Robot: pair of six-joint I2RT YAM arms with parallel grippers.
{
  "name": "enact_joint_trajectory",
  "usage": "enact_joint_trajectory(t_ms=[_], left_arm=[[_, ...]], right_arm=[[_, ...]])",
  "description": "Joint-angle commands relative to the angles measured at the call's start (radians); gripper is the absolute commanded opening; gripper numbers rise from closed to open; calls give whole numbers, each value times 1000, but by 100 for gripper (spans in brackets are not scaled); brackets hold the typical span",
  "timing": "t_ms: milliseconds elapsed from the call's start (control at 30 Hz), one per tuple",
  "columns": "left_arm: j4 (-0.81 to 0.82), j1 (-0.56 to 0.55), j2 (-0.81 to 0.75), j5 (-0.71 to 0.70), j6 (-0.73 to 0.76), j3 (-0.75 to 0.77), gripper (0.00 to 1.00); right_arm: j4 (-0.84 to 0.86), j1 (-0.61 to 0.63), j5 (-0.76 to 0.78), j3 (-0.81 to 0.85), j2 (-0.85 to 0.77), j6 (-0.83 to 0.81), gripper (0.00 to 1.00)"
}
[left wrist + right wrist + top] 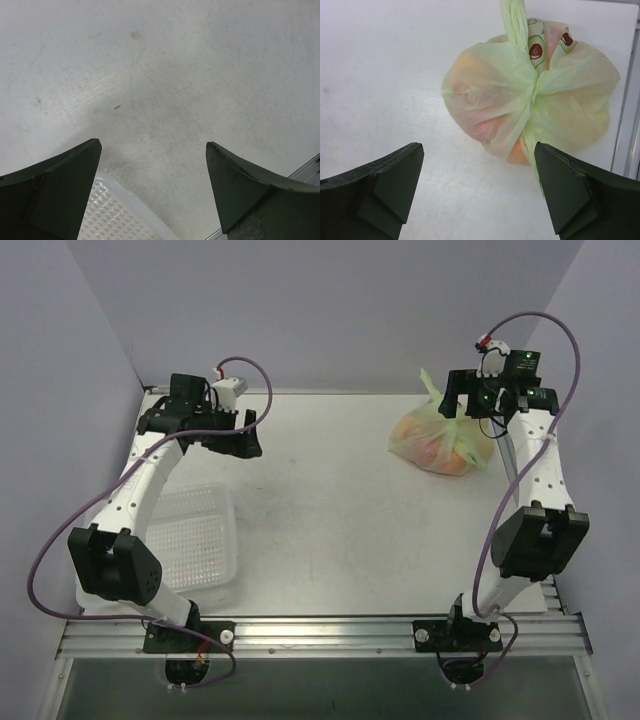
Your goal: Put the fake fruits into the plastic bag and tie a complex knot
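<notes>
The pale green plastic bag (440, 440) lies at the far right of the table, full of fake fruits that show orange and pink through the film. Its neck is bunched into a knot (536, 92) with a tail (515, 20) pointing away. My right gripper (487, 403) is open and empty, hovering above the bag's near side; in the right wrist view (479, 150) the bag (485, 100) lies just beyond the fingers. My left gripper (240, 435) is open and empty over the far left table, also seen in the left wrist view (154, 145).
A white perforated basket tray (200, 540) stands at the near left; its corner (115, 215) shows under my left fingers. A metal rail (320, 632) runs along the near edge. Grey walls enclose the table at the back and sides.
</notes>
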Motion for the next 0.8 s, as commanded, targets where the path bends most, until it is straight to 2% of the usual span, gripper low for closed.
enact_joint_trajectory(t_ms=[0,100,200,233,367,433,567,767], left_arm=[[-47,55,-42,28,-40,26,97],[-47,68,-98,-37,-40,-26,97],[-47,68,-176,-72,-51,-130,97],[-46,70,-219,-73,-51,-157,98],[-44,67,-303,-41,-7,-283,97],[-41,64,-343,25,-10,-347,97],[-29,7,-389,24,-13,-428,97],[-20,-103,-409,-50,-34,-481,97]], right_arm=[[-160,4,-46,-20,-182,25,100],[-220,5,-55,-109,-284,97,100],[-230,10,-84,-281,-405,200,100],[-230,11,-145,-374,-438,226,100],[-225,46,-256,-554,-573,239,100],[-225,85,-270,-616,-634,239,100],[-217,131,-333,-761,-727,246,100],[-197,168,-337,-863,-840,262,100]])
